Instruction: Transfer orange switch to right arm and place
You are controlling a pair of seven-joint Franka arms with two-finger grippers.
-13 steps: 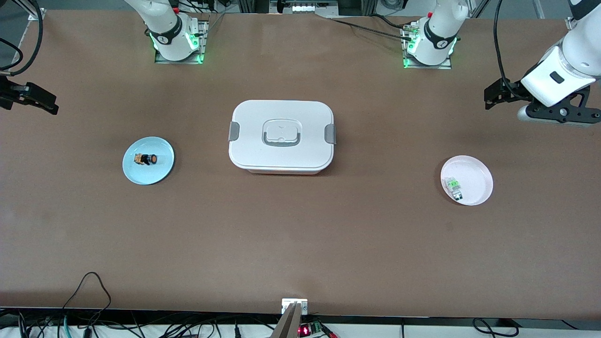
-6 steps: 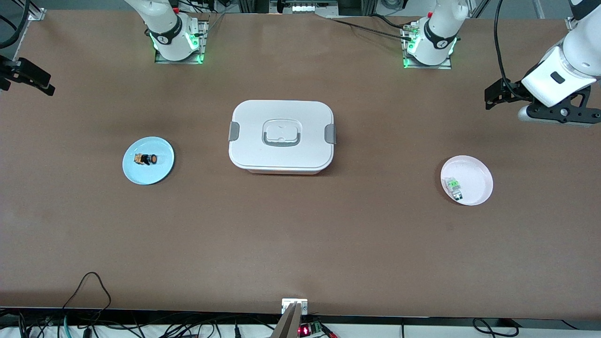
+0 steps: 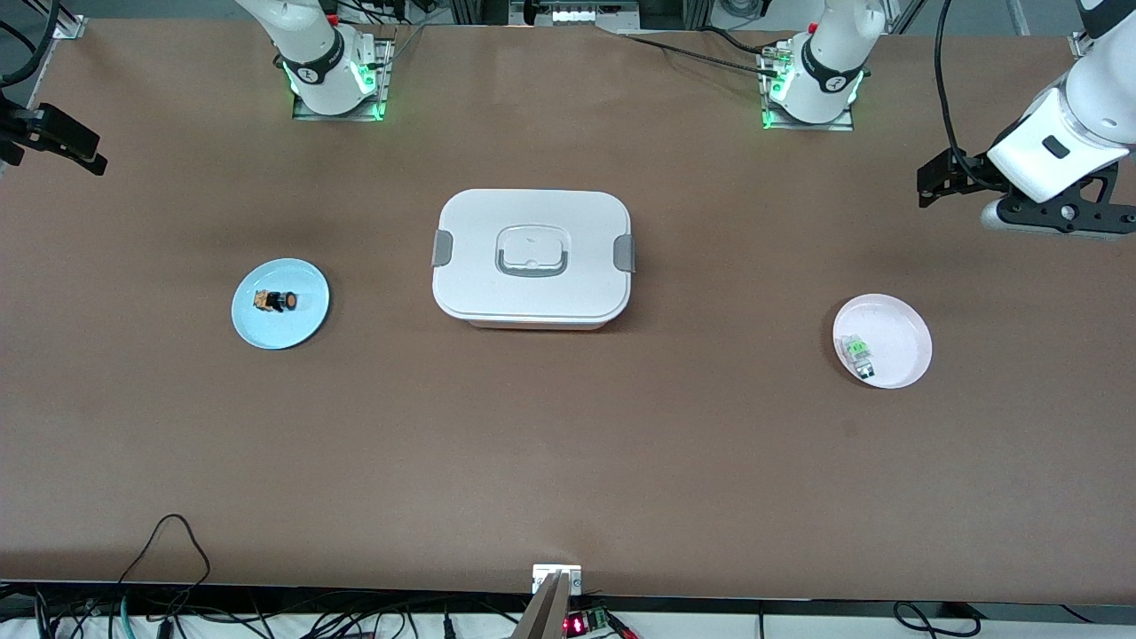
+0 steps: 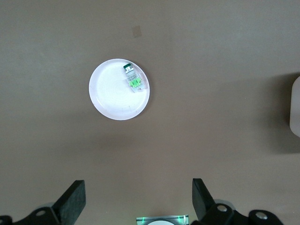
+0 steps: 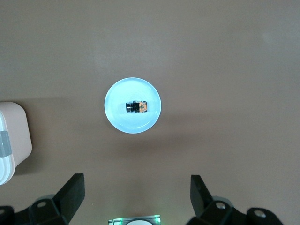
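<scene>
Broad stretches of bare brown table (image 3: 568, 461) are seen around every object, widest along the edge nearest the front camera. A white rounded-rectangular lidded box with grey side latches (image 3: 532, 257) sits mid-table, well apart from both dishes.

The orange switch (image 3: 277, 302) — a tiny black stubby component with an orange round end — is found lying on its side in the small round pale-blue plate (image 3: 302, 327), toward the right arm's end of the table. In the right wrist view the switch (image 5: 136, 107) is seen near the plate's centre, its orange parts at one end.

A small clear-and-green component (image 3: 858, 353) lies in the round pale-pink plate (image 3: 905, 328) toward the left arm's end; the left wrist view places the component (image 4: 131, 79) close against the rim, which the front view shows less plainly.

The right gripper (image 3: 53, 140) hangs over the table's edge, the left gripper (image 3: 941, 177) over the table at its own end — both spread wide and holding nothing, as the wrist views confirm (left gripper (image 4: 138, 199), right gripper (image 5: 137, 197)).
</scene>
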